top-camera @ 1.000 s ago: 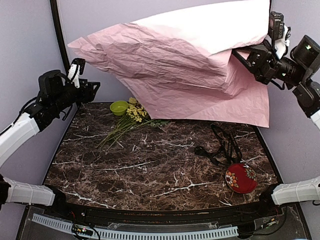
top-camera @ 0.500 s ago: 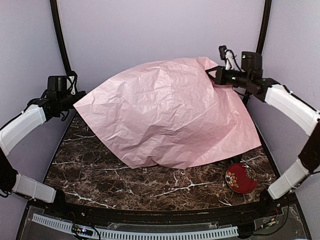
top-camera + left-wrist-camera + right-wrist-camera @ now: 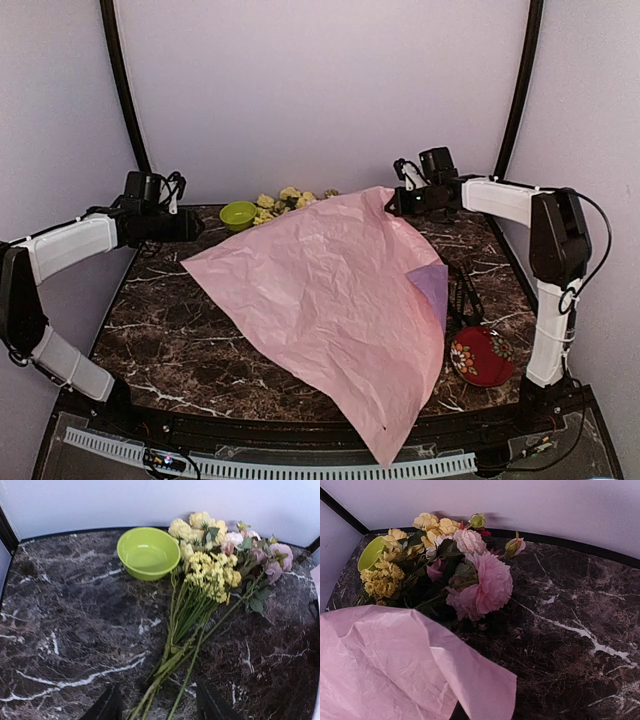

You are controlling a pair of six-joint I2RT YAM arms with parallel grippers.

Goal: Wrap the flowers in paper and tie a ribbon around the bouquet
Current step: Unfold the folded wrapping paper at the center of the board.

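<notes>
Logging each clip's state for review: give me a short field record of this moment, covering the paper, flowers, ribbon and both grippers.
paper: spread across the table, near corner hanging past the front edge
flowers: heads showing past the paper's far edge, beside green bowl
ribbon: partly showing at the paper's right edge
left gripper: open, at the stem ends
right gripper: shut on the paper's far corner

Creased pink paper point(image 3: 330, 300) spread over flowers point(image 3: 285, 198), blooms showing.

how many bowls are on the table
2. A green bowl sits at the back left beside the flowers; a red patterned bowl sits near right, by the paper. The paper may hide others.
</notes>
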